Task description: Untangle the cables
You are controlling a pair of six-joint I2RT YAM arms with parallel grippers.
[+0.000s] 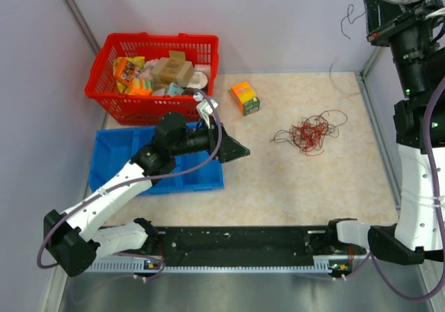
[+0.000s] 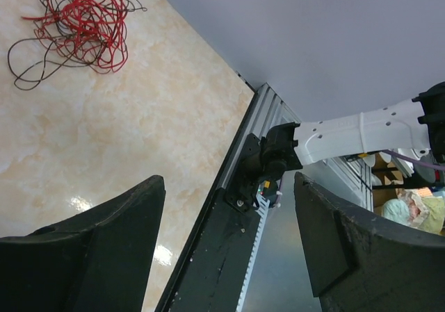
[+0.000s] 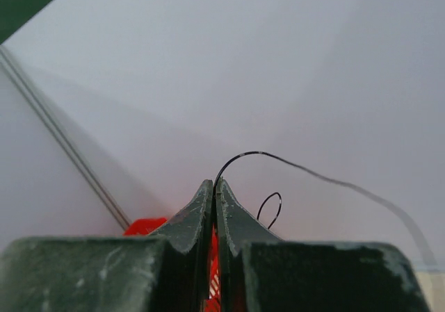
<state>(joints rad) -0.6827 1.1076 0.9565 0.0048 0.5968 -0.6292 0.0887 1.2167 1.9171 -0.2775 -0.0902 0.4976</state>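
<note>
The cables (image 1: 309, 133) lie as a loose red and dark tangle on the beige tabletop (image 1: 292, 187), right of centre, with a few dark loops straying out toward the right; we see the same heap in the left wrist view at the upper left (image 2: 73, 27). One thin dark strand (image 3: 292, 162) is away from the heap: it is pinched in the right gripper (image 3: 214, 190), whose fingers are pressed together on it, and it curls up against the pale back wall. From above, we see that gripper (image 1: 372, 20) raised high at the far right corner, the wire (image 1: 351, 17) dangling to its left.

The left gripper (image 1: 236, 149) hangs left of the tangle and well apart from it, jaws spread wide and holding nothing, over the edge of a blue bin (image 1: 125, 156). Behind the bin stands a red basket (image 1: 111, 72) filled with small packages, and an orange and green box (image 1: 245, 96) sits near it on the table; we cannot read any writing on them.

Bare table surrounds the tangle on all sides. A black rail (image 1: 236, 246) runs along the near edge, and a wall frame borders the table on the right.
</note>
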